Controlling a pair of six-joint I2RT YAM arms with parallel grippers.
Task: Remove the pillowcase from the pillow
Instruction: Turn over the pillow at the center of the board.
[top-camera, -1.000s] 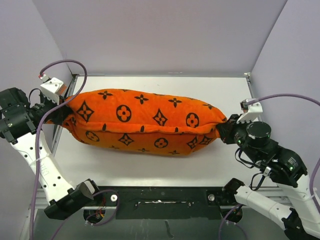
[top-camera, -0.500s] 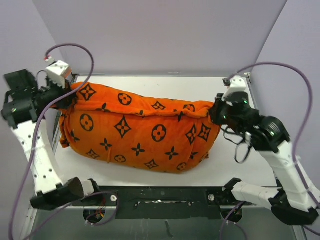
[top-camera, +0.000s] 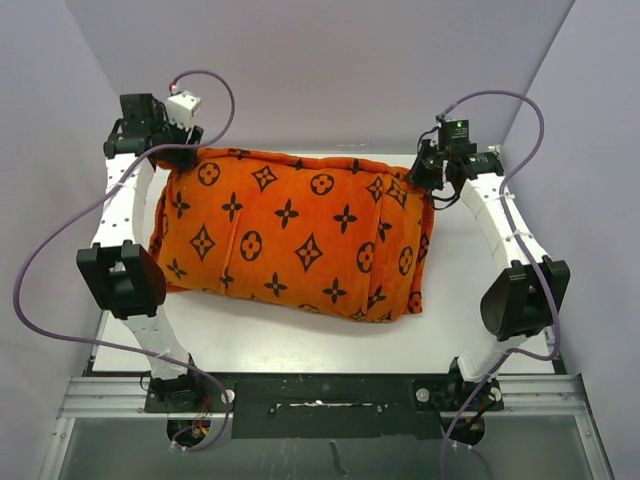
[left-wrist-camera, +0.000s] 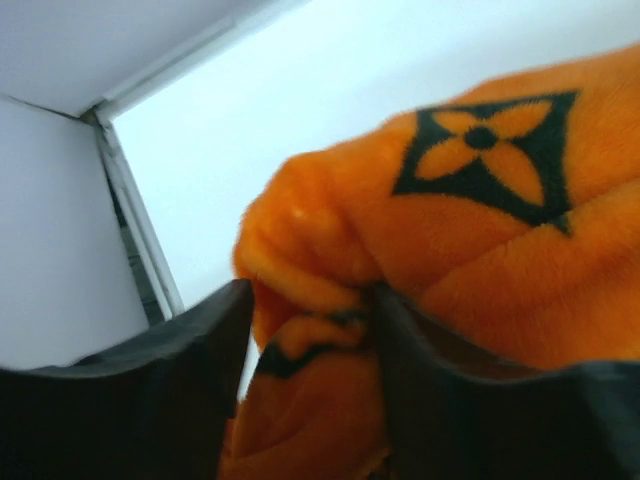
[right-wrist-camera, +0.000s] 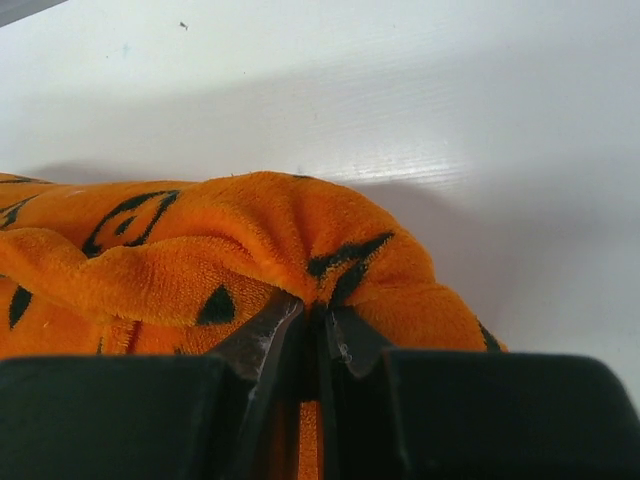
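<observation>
The bright-orange pillowcase (top-camera: 290, 235) with black motifs hangs stretched between both arms over the white table (top-camera: 470, 330), its lower edge resting near the table's middle. The pillow is hidden inside it. At the cover's far right corner, my right gripper (top-camera: 425, 172) is shut on a pinch of the fabric (right-wrist-camera: 330, 250); the wrist view shows its tips (right-wrist-camera: 315, 315) pressed together on the fold. At the far left corner, my left gripper (top-camera: 170, 150) stands open. A bunched fold (left-wrist-camera: 310, 290) sits between its parted fingers (left-wrist-camera: 180, 350), with a gap beside the left one.
Grey walls (top-camera: 320, 80) close in the back and both sides, near both raised wrists. Purple cables (top-camera: 60, 250) loop beside each arm. The dark base rail (top-camera: 320, 395) runs along the near edge.
Both arms have come down and swung toward the back wall, drawing back the pillowcase's upper edge so it hangs as a broad sheet. The left jaws have parted; the right grip is unchanged.
</observation>
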